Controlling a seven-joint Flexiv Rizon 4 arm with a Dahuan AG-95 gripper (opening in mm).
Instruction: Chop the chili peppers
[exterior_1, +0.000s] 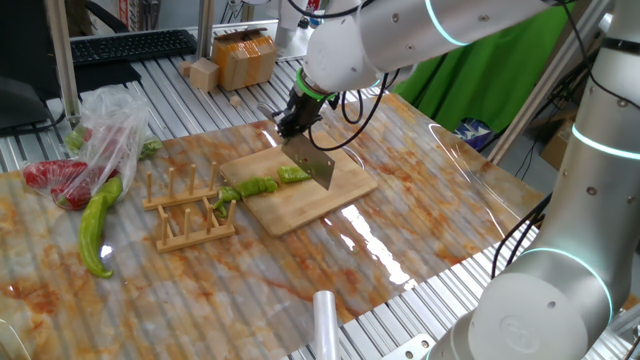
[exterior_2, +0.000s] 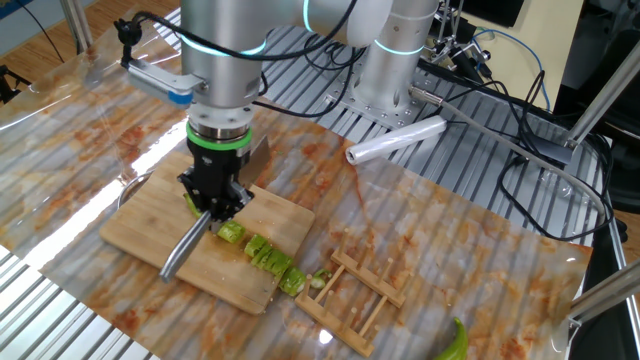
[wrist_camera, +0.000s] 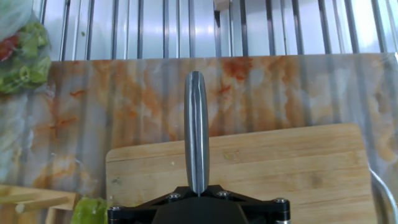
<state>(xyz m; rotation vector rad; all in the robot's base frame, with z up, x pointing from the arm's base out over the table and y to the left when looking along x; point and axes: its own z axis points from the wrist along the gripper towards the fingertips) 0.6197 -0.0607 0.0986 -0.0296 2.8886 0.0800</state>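
Note:
My gripper (exterior_1: 295, 118) is shut on a steel cleaver (exterior_1: 316, 165), whose blade hangs down over the bamboo cutting board (exterior_1: 310, 205). The light-green chili peppers (exterior_1: 262, 185) lie on the board, cut into short chunks in a row, with the nearest chunk (exterior_1: 293, 175) just left of the blade. From the other side, the gripper (exterior_2: 213, 195) stands over one end of the chunk row (exterior_2: 262, 252) and the knife's handle (exterior_2: 185, 250) sticks out across the board (exterior_2: 150, 225). The hand view looks along the handle (wrist_camera: 197, 130), with one green chunk (wrist_camera: 90, 211) at the bottom left.
A wooden rack (exterior_1: 190, 212) stands against the board's left end. Beyond it lie a pale curved pepper (exterior_1: 97, 225) and a clear bag of red peppers (exterior_1: 75, 160). A roll of plastic (exterior_1: 325, 320) lies at the table's near edge. Cardboard boxes (exterior_1: 243, 58) stand behind.

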